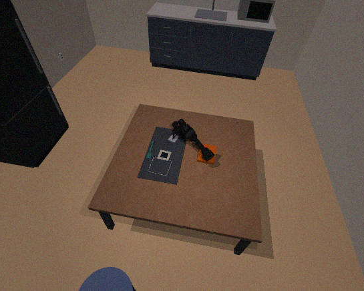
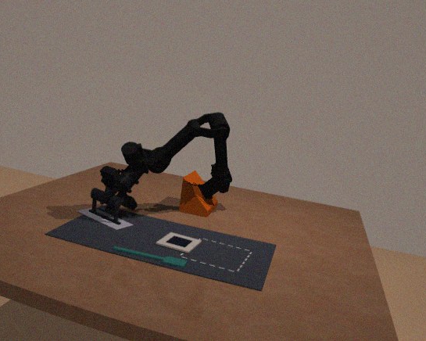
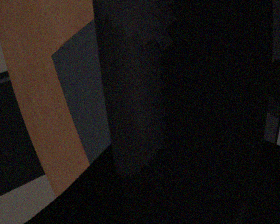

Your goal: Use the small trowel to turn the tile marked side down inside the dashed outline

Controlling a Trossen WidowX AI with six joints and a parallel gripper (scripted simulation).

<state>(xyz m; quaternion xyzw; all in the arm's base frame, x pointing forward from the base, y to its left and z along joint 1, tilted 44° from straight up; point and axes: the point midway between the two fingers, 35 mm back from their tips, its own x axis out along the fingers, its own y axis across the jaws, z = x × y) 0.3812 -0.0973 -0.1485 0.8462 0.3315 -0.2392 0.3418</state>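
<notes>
On the mat's [image 2: 236, 274] far left end, the gripper [image 2: 112, 203] pinches the trowel's [image 2: 105, 217] dark handle. Nearby, the tile [image 2: 178, 242] lies marked side up just outside the dashed outline [image 2: 245, 261].

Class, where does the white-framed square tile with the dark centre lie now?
In the exterior view, the white-framed square tile lies flat on the dark grey mat, touching the dashed outline's left corner, beside the teal strip.
</notes>
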